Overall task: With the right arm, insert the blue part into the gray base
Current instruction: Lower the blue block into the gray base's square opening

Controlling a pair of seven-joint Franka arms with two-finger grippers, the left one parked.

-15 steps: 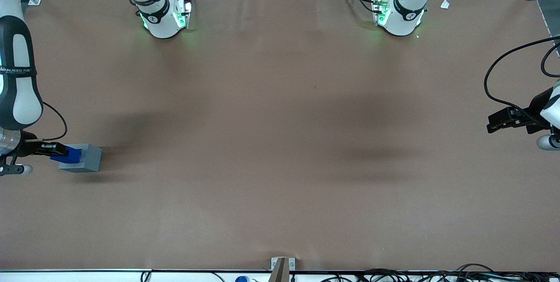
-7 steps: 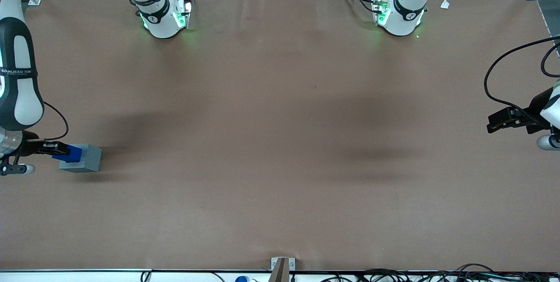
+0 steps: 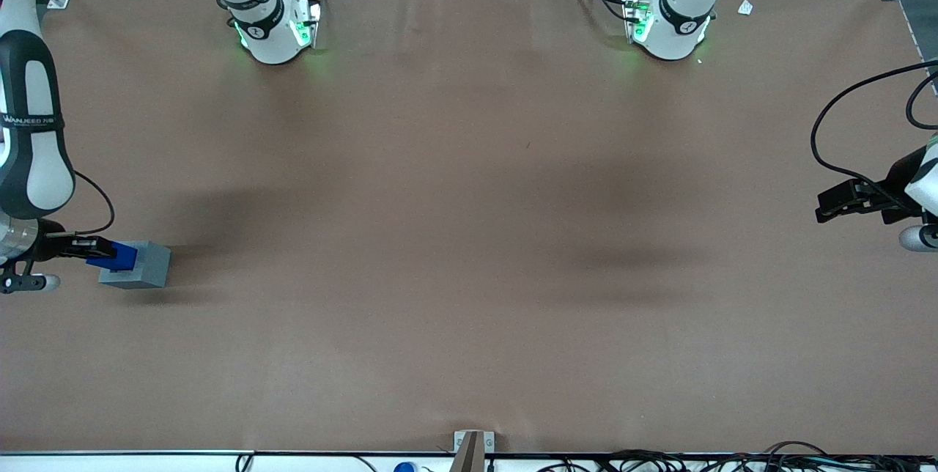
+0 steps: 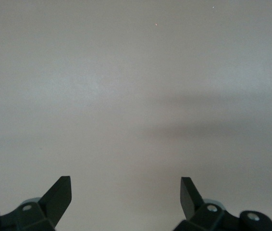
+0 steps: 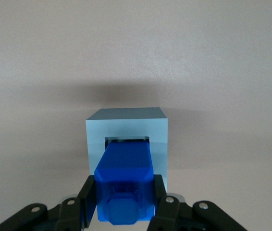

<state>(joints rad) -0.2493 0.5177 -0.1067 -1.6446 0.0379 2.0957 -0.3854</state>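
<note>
The gray base (image 3: 146, 267) stands on the brown table at the working arm's end. The right arm's gripper (image 3: 94, 248) hangs over it, shut on the blue part (image 3: 116, 258). In the right wrist view the blue part (image 5: 125, 173) is clamped between the two black fingers (image 5: 89, 192), its knob end toward the camera. Its other end reaches into the square socket of the gray base (image 5: 126, 122). The gripper (image 5: 124, 190) sits just above the base's rim. How deep the part sits in the socket is hidden.
Two white arm pedestals (image 3: 275, 28) (image 3: 670, 25) stand at the table edge farthest from the front camera. The parked arm's gripper (image 3: 843, 202) and its cable hang at the parked arm's end. A small metal bracket (image 3: 473, 444) is at the near edge.
The right arm's black-covered link has barely moved. The blue part stays at the base's socket, still held, with barely any visible motion.
</note>
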